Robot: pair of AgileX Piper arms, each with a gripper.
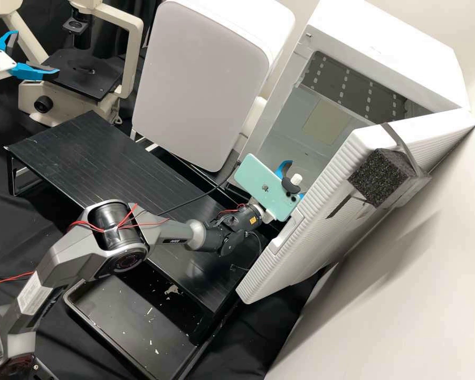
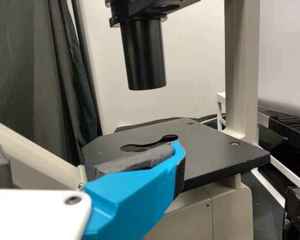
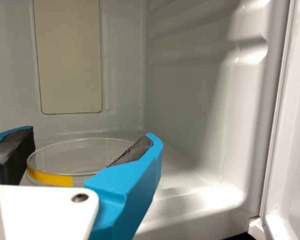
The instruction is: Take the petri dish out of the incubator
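1. Overall, white box-shaped incubator (image 1: 385, 47), ribbed door open.
2. Cream-framed microscope (image 1: 31, 103) with black stage.
3. White, blue-fingered right gripper (image 1: 295, 190) at incubator: fingers spread; contact with dish indeterminable.
4. Matching left gripper (image 1: 36, 54) near stage, likewise spread.
5. Round clear petri dish (image 3: 90, 155), yellow-banded, inside incubator.

The right claw (image 1: 298, 179) is located at the mouth of the incubator (image 1: 385, 47). Beside it, the opened door (image 1: 295, 248) is noted; behind it, a turquoise phone (image 1: 258, 179) is mounted. A microscope (image 1: 84, 76) is positioned beside the left claw (image 1: 37, 53).
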